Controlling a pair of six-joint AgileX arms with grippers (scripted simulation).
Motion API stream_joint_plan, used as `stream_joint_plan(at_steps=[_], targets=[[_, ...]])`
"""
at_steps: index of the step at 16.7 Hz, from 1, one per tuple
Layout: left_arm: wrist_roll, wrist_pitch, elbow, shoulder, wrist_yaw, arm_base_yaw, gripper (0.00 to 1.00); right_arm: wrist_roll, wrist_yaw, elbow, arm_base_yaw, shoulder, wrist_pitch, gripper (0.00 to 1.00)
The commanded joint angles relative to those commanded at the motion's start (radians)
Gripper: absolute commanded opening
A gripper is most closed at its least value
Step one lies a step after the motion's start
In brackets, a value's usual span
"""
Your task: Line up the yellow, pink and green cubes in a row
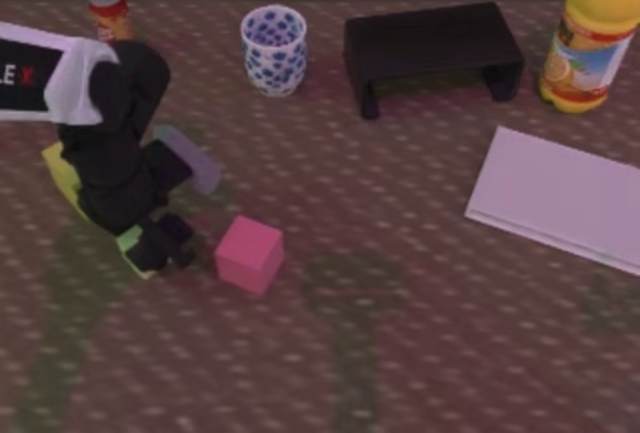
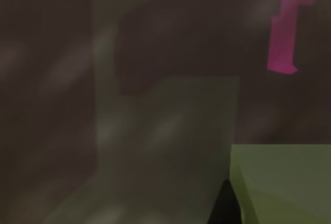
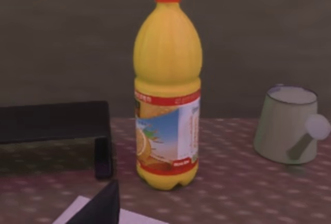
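Our left gripper [image 1: 160,246] sits low over the green cube [image 1: 134,245]; finger state indeterminable. Risk: nudging the pink cube [image 1: 248,253] just beside.

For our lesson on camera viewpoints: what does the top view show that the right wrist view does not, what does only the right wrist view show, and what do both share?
Only the top view: the left pincer low beside the pink cube, the green cube, and the spotted cup. Only the right wrist view: a pale watering can. Shared: the orange juice bottle, black stand and white sheet.
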Motion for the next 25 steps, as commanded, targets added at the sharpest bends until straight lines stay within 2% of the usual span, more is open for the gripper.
stream_joint_plan(at_steps=[5,11,17,20,25], targets=[[-0.012,-0.045,0.026,-0.051,0.018,0.002,0.00,0.000,0.000,0.000,0.000,0.000,0.000,1.00],[-0.014,-0.256,0.133,-0.144,0.017,0.017,0.00,0.000,0.000,0.000,0.000,0.000,0.000,1.00],[-0.013,-0.276,0.145,-0.154,0.016,0.011,0.00,0.000,0.000,0.000,0.000,0.000,0.000,1.00],[0.001,-0.314,0.213,-0.104,0.017,-0.042,0.00,0.000,0.000,0.000,0.000,0.000,0.000,1.00],[0.044,-0.453,0.526,0.076,0.020,-0.239,0.00,0.000,0.000,0.000,0.000,0.000,0.000,1.00]])
